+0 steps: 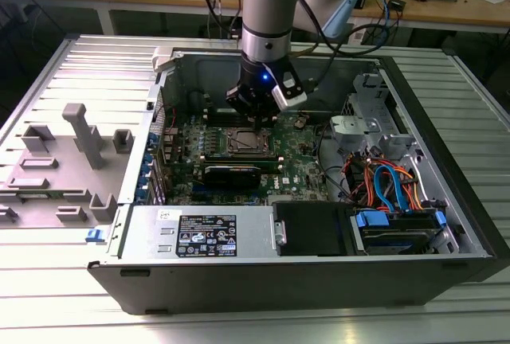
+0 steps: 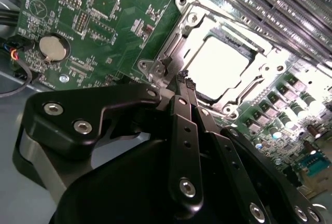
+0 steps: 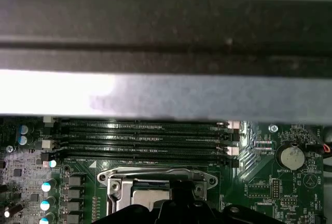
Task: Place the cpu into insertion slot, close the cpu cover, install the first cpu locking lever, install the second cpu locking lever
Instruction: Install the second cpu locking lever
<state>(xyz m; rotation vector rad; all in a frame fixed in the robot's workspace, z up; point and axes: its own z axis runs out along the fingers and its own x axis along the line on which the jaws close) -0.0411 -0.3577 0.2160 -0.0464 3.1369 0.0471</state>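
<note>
Seated inside the insertion slot [image 2: 228,63], the cpu [image 2: 220,68] lies flat with its pale top showing through the cpu cover [image 2: 194,24], which appears folded down over it. Just above the socket's far edge, the gripper [image 2: 185,81] has its fingers pinched narrow, apparently holding nothing. If a lever hook slips off those tips, it could spring back and strike the motherboard [image 2: 104,22] or the memory slots [image 3: 145,138] nearby.
</note>
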